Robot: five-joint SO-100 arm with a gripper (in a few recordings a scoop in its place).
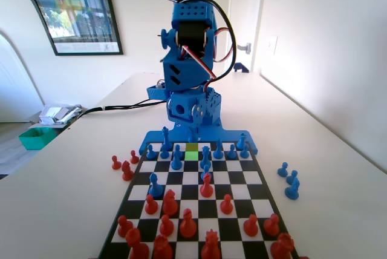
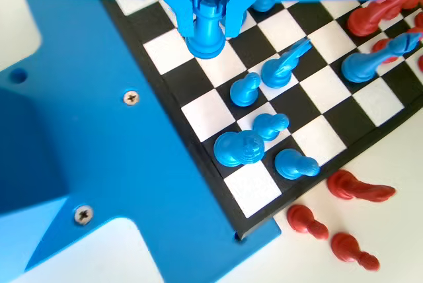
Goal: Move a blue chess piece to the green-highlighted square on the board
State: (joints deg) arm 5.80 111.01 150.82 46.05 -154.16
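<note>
Currently blue chess piece [image 2: 207,15], crenellated rook-like top, upright on board [image 2: 330,139] near its blue-edged end, clamped between jaws of gripper [image 2: 209,28] in wrist view. Green-highlighted square [image 1: 191,155] bare, second row from arm in fixed view. Other blue pieces [image 2: 245,89] nearby.
</note>
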